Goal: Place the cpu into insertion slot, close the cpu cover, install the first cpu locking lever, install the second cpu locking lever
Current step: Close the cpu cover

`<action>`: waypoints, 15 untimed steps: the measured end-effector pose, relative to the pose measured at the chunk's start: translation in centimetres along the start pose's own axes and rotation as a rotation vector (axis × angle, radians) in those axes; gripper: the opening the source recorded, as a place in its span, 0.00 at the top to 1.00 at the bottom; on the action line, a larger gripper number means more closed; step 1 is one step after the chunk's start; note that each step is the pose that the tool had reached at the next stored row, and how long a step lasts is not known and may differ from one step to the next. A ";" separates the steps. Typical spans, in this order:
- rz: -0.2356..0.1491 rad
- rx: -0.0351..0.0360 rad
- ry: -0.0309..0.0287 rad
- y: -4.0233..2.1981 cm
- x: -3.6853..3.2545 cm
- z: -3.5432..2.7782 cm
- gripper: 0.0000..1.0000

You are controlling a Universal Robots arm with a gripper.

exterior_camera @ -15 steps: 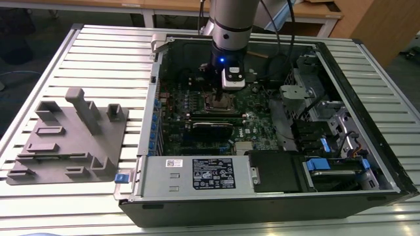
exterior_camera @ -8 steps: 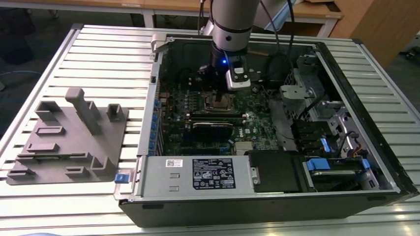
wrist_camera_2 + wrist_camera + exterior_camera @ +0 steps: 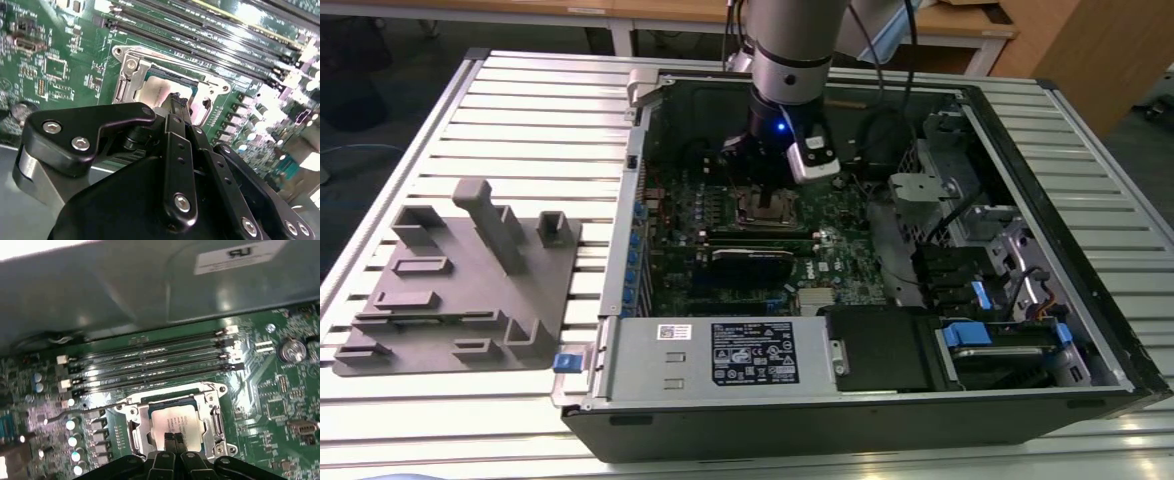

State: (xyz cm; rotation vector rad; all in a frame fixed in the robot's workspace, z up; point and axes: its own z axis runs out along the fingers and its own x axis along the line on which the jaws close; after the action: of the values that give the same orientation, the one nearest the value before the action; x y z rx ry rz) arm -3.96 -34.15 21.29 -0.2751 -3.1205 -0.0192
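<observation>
The cpu (image 3: 176, 418) lies flat in the insertion slot (image 3: 131, 412), its dull silver top showing. The cpu cover (image 3: 212, 401) lies down around it as a silver frame. My gripper (image 3: 174, 439) hovers just over the chip's near edge with its black fingers pressed together, holding nothing. In the second wrist view the gripper (image 3: 176, 102) points at the cpu (image 3: 159, 92) inside the cover (image 3: 207, 90). A thin metal locking lever (image 3: 80, 411) sticks out sideways from one socket corner. In the exterior view the gripper (image 3: 758, 185) stands over the socket (image 3: 770, 208) on the green motherboard.
Long black memory slots (image 3: 150, 365) run beside the socket, with capacitors (image 3: 72, 440) and a coin battery (image 3: 292, 350) nearby. The open computer case (image 3: 627, 250) walls in the board. A grey fixture (image 3: 460, 280) sits on the slatted table at the exterior view's left.
</observation>
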 end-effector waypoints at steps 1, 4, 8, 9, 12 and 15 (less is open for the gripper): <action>-0.017 0.0001 0.0000 0.00 0.00 0.00 0.89; -0.069 0.0004 0.0001 0.00 0.00 0.02 0.89; -0.140 0.0011 0.0003 0.00 0.00 0.03 0.89; -0.157 0.0012 0.0003 0.00 0.00 0.03 0.89; -0.210 0.0016 0.0004 0.00 0.00 0.05 0.89; -0.242 0.0020 0.0005 0.00 0.00 0.06 0.89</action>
State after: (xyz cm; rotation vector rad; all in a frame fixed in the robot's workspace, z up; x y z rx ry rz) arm -3.96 -34.15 21.23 0.1041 -3.1318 -0.0177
